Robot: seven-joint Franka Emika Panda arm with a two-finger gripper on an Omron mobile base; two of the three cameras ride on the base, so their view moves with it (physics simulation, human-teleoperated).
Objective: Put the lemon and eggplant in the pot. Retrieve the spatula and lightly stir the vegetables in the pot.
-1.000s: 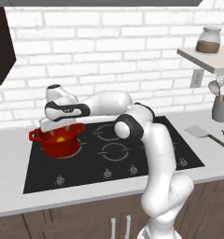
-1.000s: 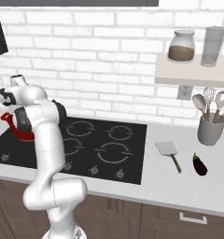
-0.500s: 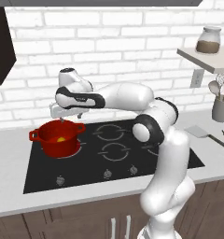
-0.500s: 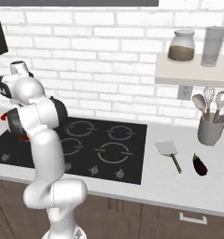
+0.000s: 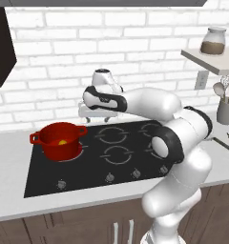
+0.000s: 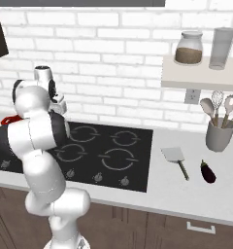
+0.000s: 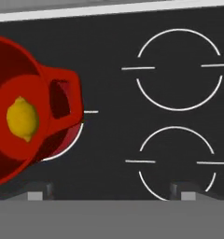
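Gripper (image 5: 92,113): your pincer hangs above the cooktop, just right of the pot. Its fingers are spread wide with nothing between them: released and empty.
Gripper attitude: it points straight down. In the hand view the two tips sit far apart at the bottom edge over bare black glass.
Pot (image 5: 58,139): it stands on the leftmost burner of the cooktop (image 5: 135,157), to the left of your pincer and lower. One loop handle faces the pincer.
Lemon (image 7: 22,118): it lies on the pot floor, so that half of the loading is judged done. This accounts for the empty pincer.
Eggplant (image 6: 208,171): it lies on the counter (image 6: 186,194) at the far right, well apart from your pincer. Judged the next pickup.
Spatula (image 6: 175,158): flat on the counter, between cooktop and eggplant, handle toward the front edge. Leave it for stirring.
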